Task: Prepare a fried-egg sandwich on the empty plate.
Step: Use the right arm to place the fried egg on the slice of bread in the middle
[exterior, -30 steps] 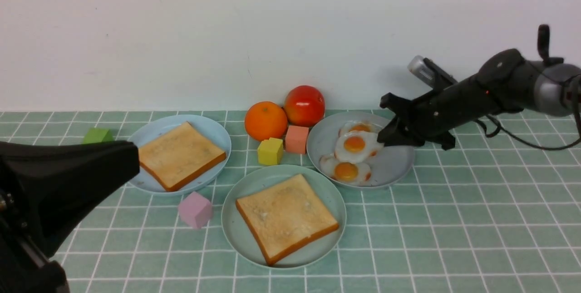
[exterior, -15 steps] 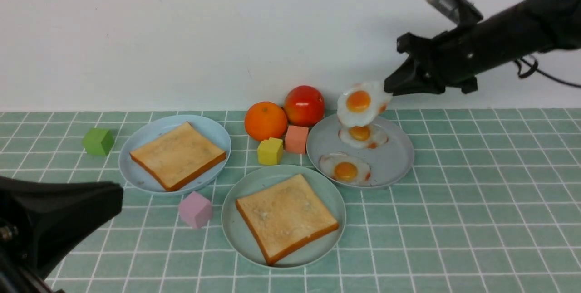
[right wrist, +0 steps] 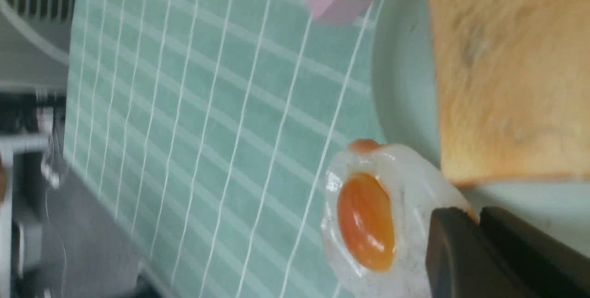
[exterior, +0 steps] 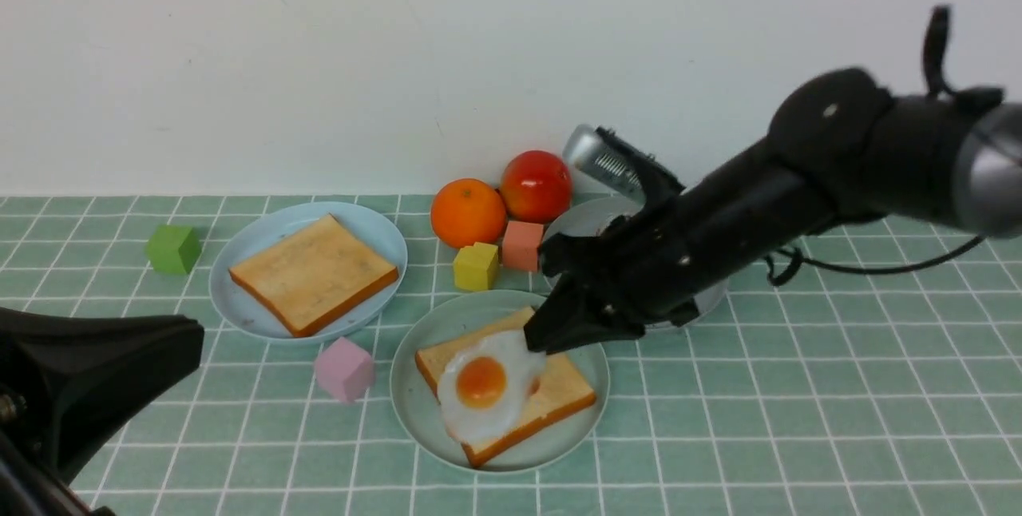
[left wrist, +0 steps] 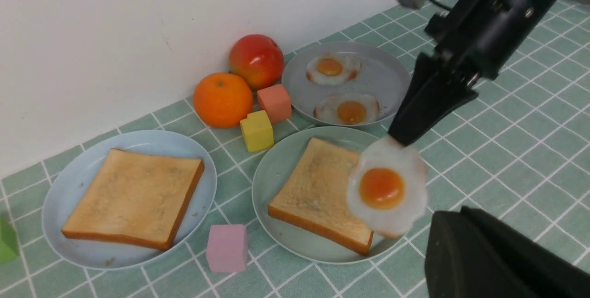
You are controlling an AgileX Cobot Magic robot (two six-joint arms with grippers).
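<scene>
A toast slice lies on the mint-green plate at the front middle. My right gripper is shut on the white rim of a fried egg, which hangs low over that toast; whether they touch I cannot tell. The right wrist view shows the pinched egg beside the toast and my right gripper. A second toast slice rests on the light blue plate. My left gripper sits shut and empty at the near left, also seen as my left gripper.
The grey plate behind my right arm holds two more eggs. An orange, a red fruit, a yellow cube and a salmon cube stand behind the mint plate. A pink cube and a green cube lie to the left.
My right gripper lifted one egg off the grey plate, then carried it down and left over the toast on the mint plate. My left arm drew back toward the near left.
</scene>
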